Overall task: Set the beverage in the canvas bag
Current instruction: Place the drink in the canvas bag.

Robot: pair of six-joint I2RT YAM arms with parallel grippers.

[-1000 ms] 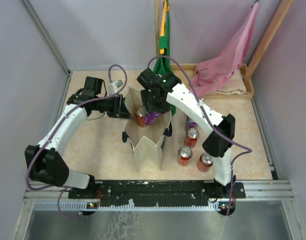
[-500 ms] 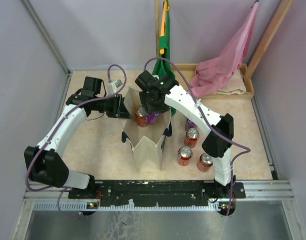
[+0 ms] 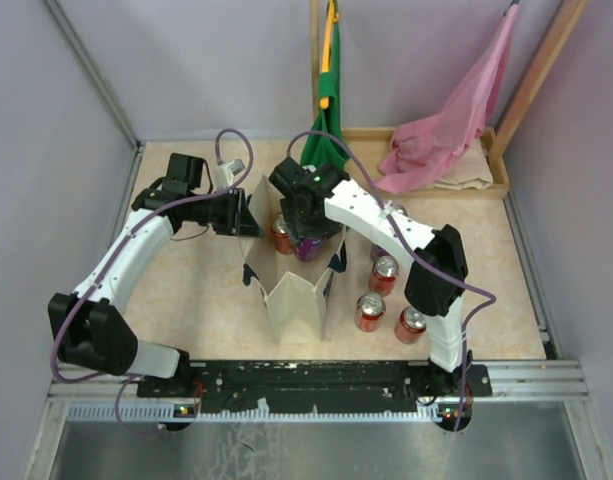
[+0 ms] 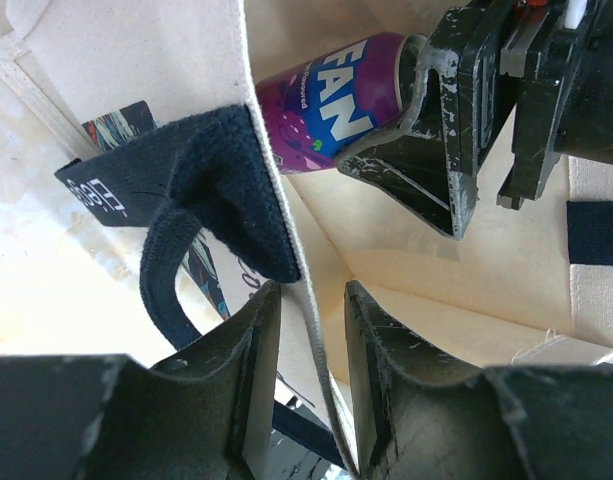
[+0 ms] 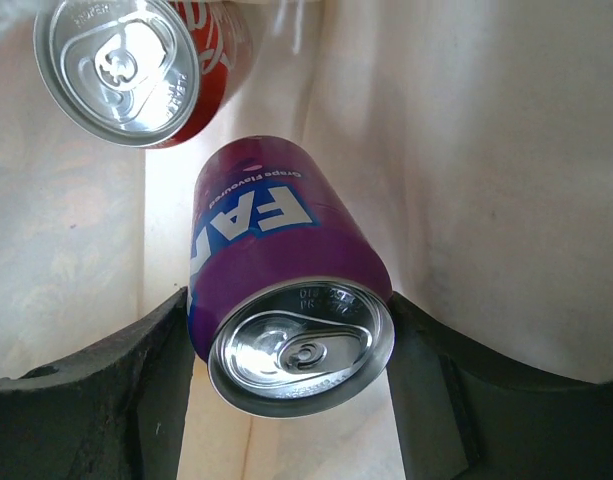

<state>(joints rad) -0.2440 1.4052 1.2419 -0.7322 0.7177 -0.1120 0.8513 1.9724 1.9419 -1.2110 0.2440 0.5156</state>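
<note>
The beverage is a purple grape soda can (image 5: 276,230), and my right gripper (image 5: 291,320) is shut on it, one finger on each side. In the top view that gripper (image 3: 306,226) holds the can (image 3: 308,245) inside the open mouth of the cream canvas bag (image 3: 296,295). A red can (image 5: 136,60) stands inside the bag beside it. My left gripper (image 4: 308,310) is part open astride the bag's left rim (image 4: 286,200), next to a navy handle (image 4: 221,190). From above, the left gripper (image 3: 248,215) holds that wall outward.
Three red cans (image 3: 385,270) (image 3: 370,311) (image 3: 411,323) and a purple can (image 3: 380,247) stand on the table right of the bag. A green cloth bag (image 3: 326,110) and a pink cloth bag (image 3: 446,125) hang at the back over a wooden tray (image 3: 491,182).
My right gripper has carried the purple can toward the near side and down into the bag's mouth. The left arm and the bag have stayed put.
</note>
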